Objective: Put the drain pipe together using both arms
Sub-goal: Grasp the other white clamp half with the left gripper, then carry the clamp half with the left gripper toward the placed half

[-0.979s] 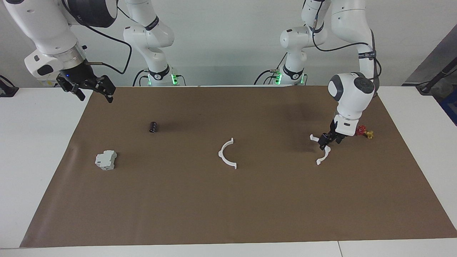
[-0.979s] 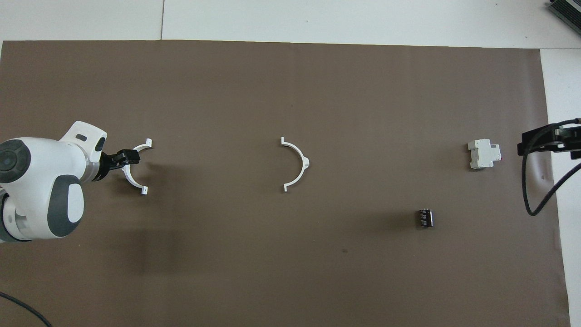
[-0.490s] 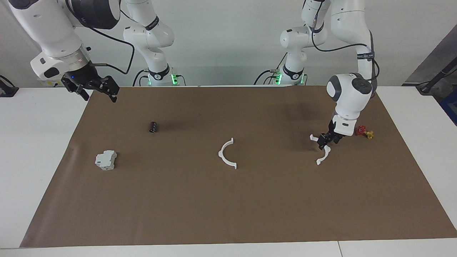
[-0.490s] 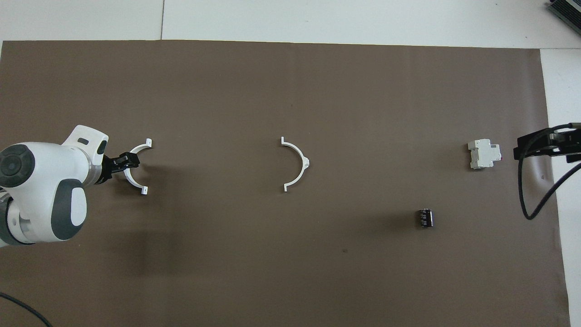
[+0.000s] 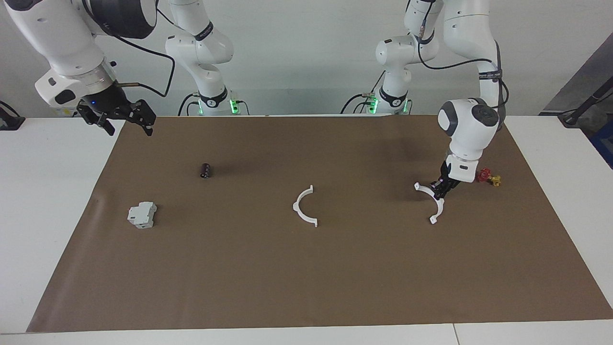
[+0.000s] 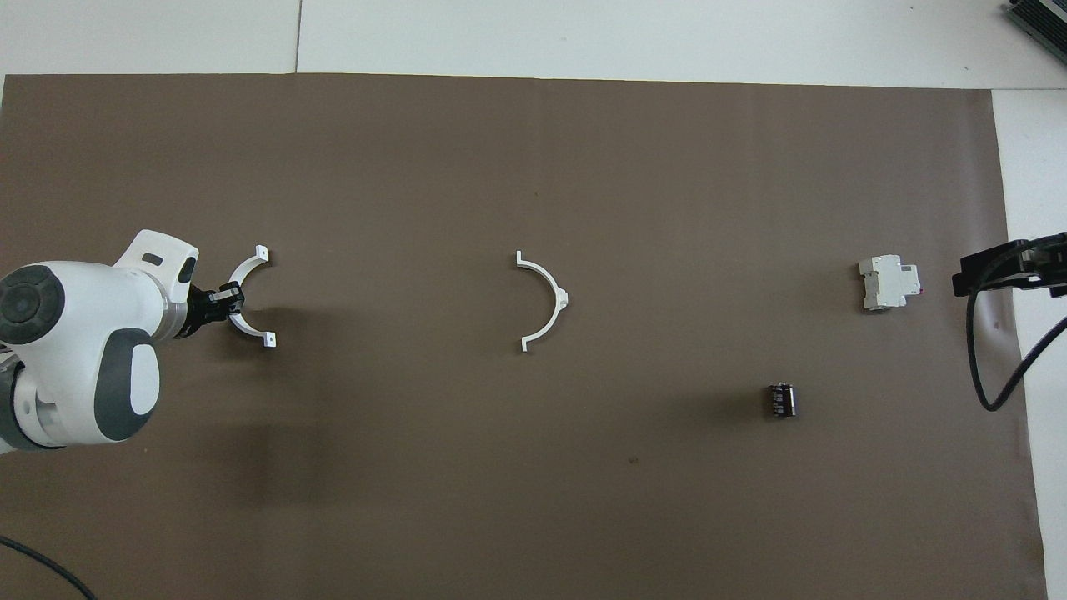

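Observation:
The drain pipe is two white half-ring arcs on the brown mat (image 5: 306, 287). One arc (image 5: 296, 209) lies at the mat's middle; it also shows in the overhead view (image 6: 563, 297). The other arc (image 5: 439, 207) is toward the left arm's end of the table, also in the overhead view (image 6: 240, 269). My left gripper (image 5: 439, 188) is down at the mat and shut on this arc's middle, also in the overhead view (image 6: 225, 302). My right gripper (image 5: 127, 125) is open and empty, raised over the mat's edge at the right arm's end; its tip shows in the overhead view (image 6: 992, 268).
A grey-white boxy block (image 5: 142, 214) and a small black cylinder (image 5: 205, 170) lie toward the right arm's end. A small red and yellow part (image 5: 488, 177) lies beside the left gripper, toward the mat's edge. White table surrounds the mat.
The left gripper's fingers have shut on the arc, and the arc has turned and shifted a little. The right gripper has wavered slightly in place.

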